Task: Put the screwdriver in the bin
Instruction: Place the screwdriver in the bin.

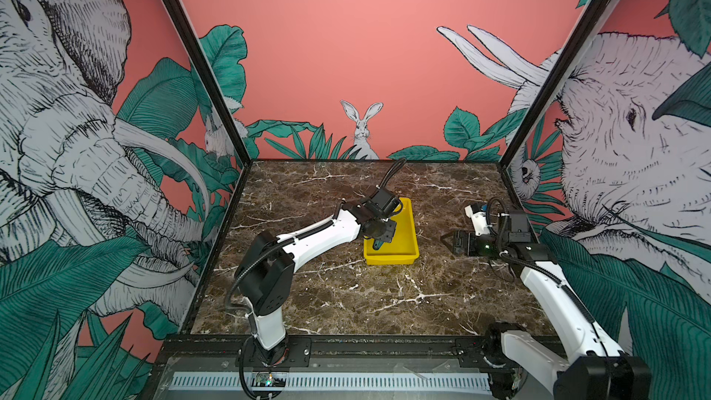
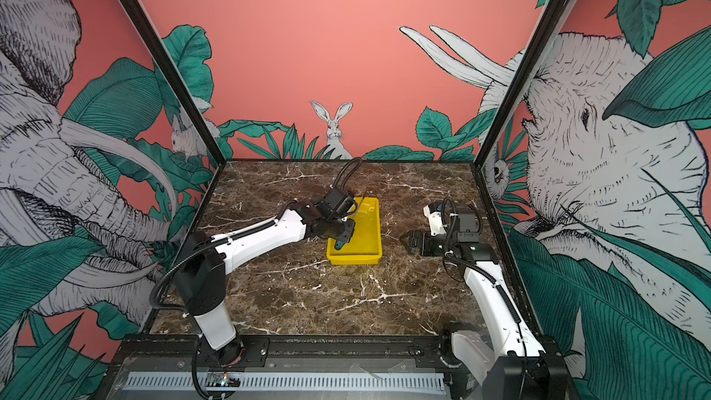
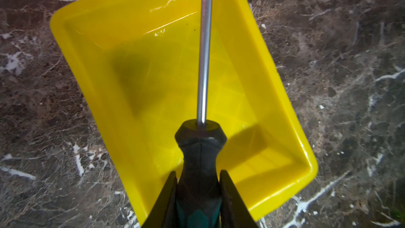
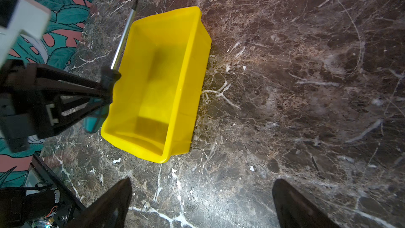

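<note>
Left wrist: screwdriver (image 3: 200,161) over bin (image 3: 92,47)

Staged robot lab booth: marble-patterned tabletop (image 1: 346,294), jungle-mural walls (image 1: 346,32), black frame posts (image 1: 216,98).

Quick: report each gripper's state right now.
Left gripper: closed on the screwdriver, gripping its handle.
Right gripper: open, holding nothing.
</note>
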Robot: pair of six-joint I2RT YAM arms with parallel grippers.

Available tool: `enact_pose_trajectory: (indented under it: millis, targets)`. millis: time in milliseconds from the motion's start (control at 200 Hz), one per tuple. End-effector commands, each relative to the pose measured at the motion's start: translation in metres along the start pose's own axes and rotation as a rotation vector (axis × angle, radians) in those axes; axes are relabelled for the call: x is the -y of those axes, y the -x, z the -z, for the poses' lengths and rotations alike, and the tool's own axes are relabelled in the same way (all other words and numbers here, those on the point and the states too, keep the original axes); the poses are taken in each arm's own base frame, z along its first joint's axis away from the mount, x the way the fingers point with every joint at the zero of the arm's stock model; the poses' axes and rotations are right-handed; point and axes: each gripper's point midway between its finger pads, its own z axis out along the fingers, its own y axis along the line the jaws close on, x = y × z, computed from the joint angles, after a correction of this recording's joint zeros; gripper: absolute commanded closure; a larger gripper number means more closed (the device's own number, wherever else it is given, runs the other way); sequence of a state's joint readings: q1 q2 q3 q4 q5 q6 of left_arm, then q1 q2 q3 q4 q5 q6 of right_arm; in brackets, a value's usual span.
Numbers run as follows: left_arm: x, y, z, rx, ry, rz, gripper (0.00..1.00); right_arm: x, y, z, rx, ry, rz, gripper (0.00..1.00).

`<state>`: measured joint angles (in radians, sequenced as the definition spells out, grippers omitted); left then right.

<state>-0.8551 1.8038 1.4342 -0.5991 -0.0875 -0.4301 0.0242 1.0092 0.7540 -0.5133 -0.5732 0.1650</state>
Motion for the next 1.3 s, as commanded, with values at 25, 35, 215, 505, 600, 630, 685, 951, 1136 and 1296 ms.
enact_pose_trajectory:
  millis: [25,35,215,505,600,630,685,951,1136,1296]
  targets:
    - [0.006,0.018,0.0,0.043,-0.004,0.006,1.0,-0.002,0.003,0.001,0.018,0.015,0.01,0.0]
    - [0.007,0.018,-0.001,0.042,-0.006,0.004,1.0,-0.002,0.003,0.001,0.015,0.015,0.009,0.01]
    - [0.013,0.007,-0.028,-0.019,-0.023,-0.007,1.0,-0.001,0.002,-0.001,0.008,0.018,0.002,0.01]
    - [0.016,-0.016,-0.065,-0.101,-0.025,-0.031,1.0,0.0,0.001,-0.002,0.001,0.022,-0.006,0.01]
    - [0.017,-0.018,-0.069,-0.104,-0.027,-0.033,0.96,0.001,0.001,-0.003,0.0,0.023,-0.008,0.01]
    - [0.017,-0.018,-0.069,-0.103,-0.027,-0.033,0.94,0.001,0.001,-0.003,-0.002,0.023,-0.01,0.0]
    - [0.017,-0.017,-0.069,-0.099,-0.027,-0.034,0.89,0.001,0.001,-0.003,-0.001,0.022,-0.01,0.0]
    - [0.019,-0.012,-0.07,-0.088,-0.03,-0.067,0.67,0.002,0.0,-0.004,-0.011,0.023,-0.017,0.0]
    - [0.021,-0.006,-0.066,-0.072,-0.037,-0.072,0.54,0.002,0.0,-0.003,-0.013,0.017,-0.014,0.01]
    - [0.026,0.006,-0.05,-0.045,-0.05,-0.081,0.37,0.002,-0.001,0.0,-0.009,0.011,-0.007,0.01]
